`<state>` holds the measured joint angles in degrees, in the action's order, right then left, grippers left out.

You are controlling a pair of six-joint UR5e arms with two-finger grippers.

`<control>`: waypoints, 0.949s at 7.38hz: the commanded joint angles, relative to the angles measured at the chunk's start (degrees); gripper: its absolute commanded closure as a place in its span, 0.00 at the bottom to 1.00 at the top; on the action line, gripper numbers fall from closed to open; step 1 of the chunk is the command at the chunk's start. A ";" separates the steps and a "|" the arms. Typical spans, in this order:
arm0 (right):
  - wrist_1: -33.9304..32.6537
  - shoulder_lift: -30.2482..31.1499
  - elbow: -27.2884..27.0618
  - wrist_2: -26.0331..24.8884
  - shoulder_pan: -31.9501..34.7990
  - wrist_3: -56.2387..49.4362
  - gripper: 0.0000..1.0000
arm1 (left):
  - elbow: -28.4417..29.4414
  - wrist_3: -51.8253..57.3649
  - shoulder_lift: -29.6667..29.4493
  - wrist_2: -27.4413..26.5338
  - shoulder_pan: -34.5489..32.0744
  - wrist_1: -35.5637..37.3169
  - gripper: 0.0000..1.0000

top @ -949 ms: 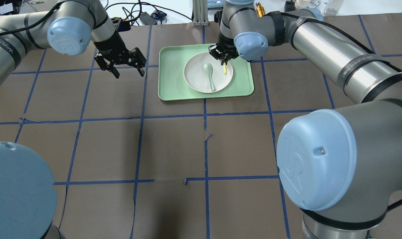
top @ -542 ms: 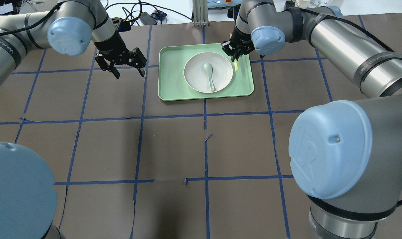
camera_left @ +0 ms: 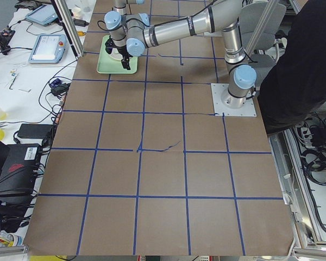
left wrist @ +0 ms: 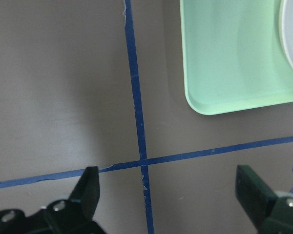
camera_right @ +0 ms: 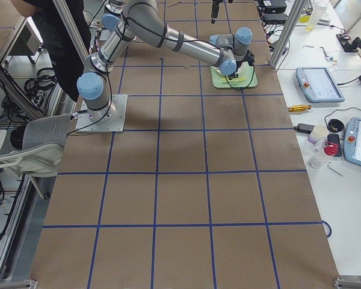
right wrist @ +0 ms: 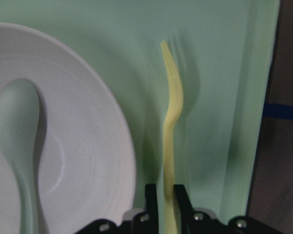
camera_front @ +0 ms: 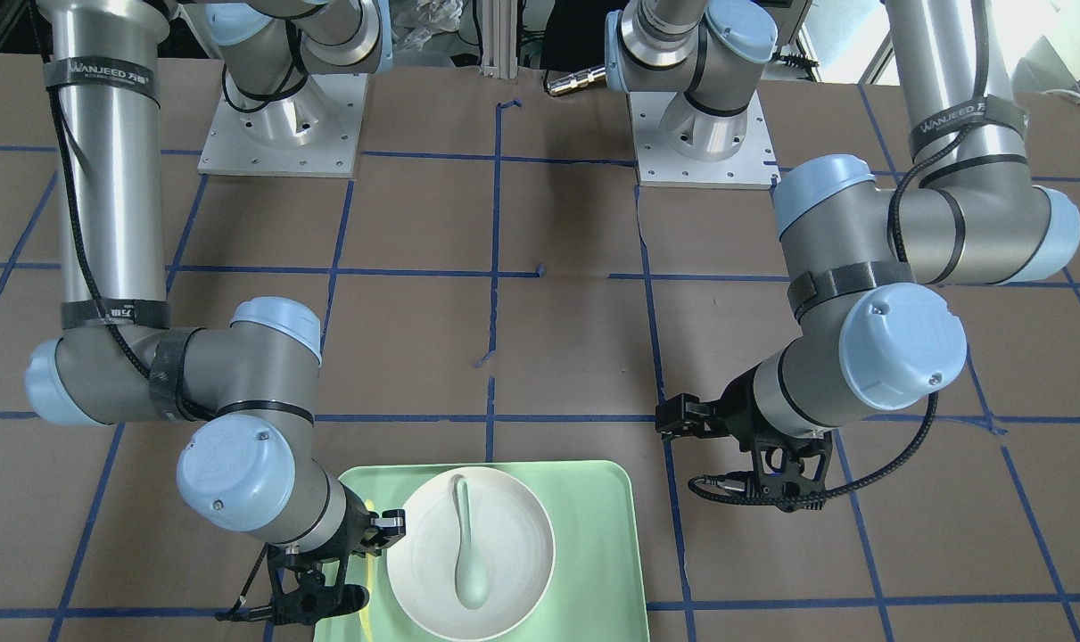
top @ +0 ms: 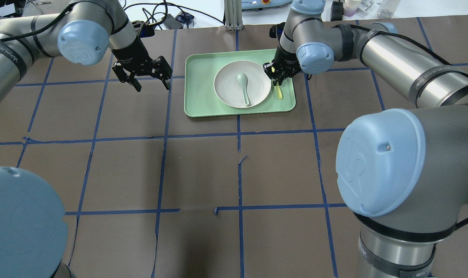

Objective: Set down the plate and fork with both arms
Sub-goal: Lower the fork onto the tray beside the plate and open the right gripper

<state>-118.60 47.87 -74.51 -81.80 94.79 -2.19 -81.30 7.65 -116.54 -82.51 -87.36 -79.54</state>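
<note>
Lower fork [right wrist: 171, 112], pinched at handle end by right gripper [top: 276, 80], flat onto bare strip of tray [top: 197, 96] between plate [top: 227, 79] and rim, probably not touching down yet, then release; keep left gripper [top: 152, 83], spread wide over table [top: 199, 173] beside tray, clear of plate with spoon [top: 243, 83].

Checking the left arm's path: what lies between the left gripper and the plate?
In the overhead view, only taped table and bare tray separate the left gripper from the plate.
</note>
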 commanded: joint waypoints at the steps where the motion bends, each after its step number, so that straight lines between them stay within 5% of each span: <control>1: 0.12 1.95 -0.02 -0.55 -0.04 0.69 0.00 | 0.00 0.00 0.09 0.07 -0.01 0.00 0.00; 2: 0.65 4.57 -0.28 -0.99 -0.04 1.82 0.00 | 0.17 -0.26 0.26 0.07 -0.09 0.00 0.00; 7: 28.89 24.42 -1.76 -8.01 -0.21 2.89 0.00 | 0.17 -6.29 9.73 -7.05 -1.50 -9.71 0.00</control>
<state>-96.70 67.11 -75.35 -88.11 94.65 0.73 -81.25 4.81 -109.74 -88.65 -88.46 -84.65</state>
